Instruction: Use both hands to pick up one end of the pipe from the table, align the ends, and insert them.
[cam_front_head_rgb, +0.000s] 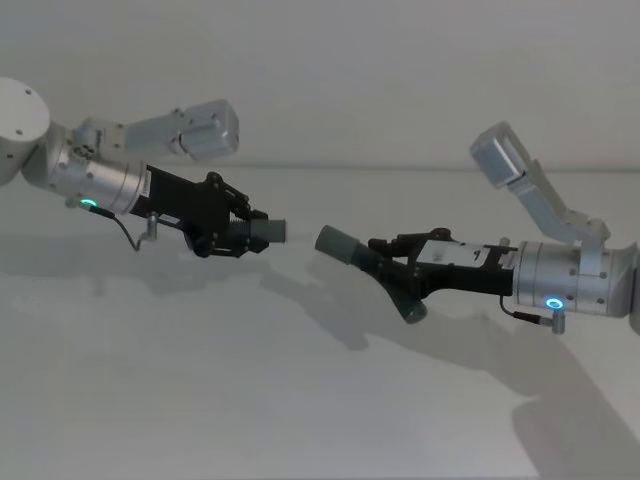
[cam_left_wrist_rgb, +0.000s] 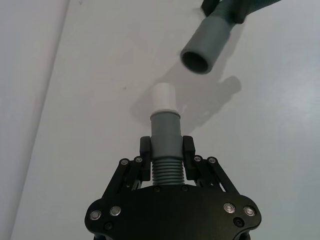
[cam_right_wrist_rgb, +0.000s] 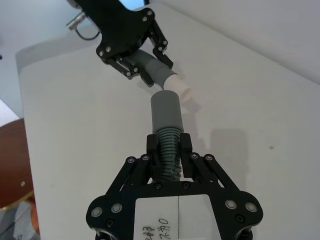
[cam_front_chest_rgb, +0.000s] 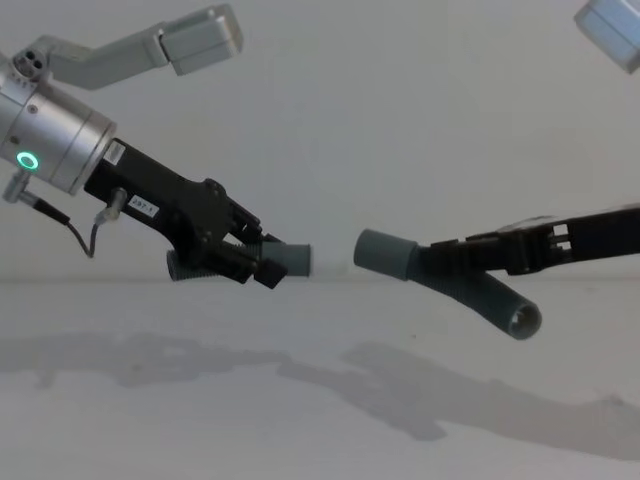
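Head view: the black two-finger left gripper (cam_front_head_rgb: 240, 232) clamps the slimmer dark-grey ribbed plastic pipe piece (cam_front_head_rgb: 266, 231), and the right gripper (cam_front_head_rgb: 385, 262) clamps the thicker bent pipe piece (cam_front_head_rgb: 375, 268). Both are held above the off-white table (cam_front_head_rgb: 200, 400), ends apart.

Left wrist view: fingers (cam_left_wrist_rgb: 188, 150) pinch the smooth end just ahead of the ribs; the wider cuff (cam_left_wrist_rgb: 205, 46) sits off-axis from the slim tip.

Chest view: there's a gap between the cuffs.
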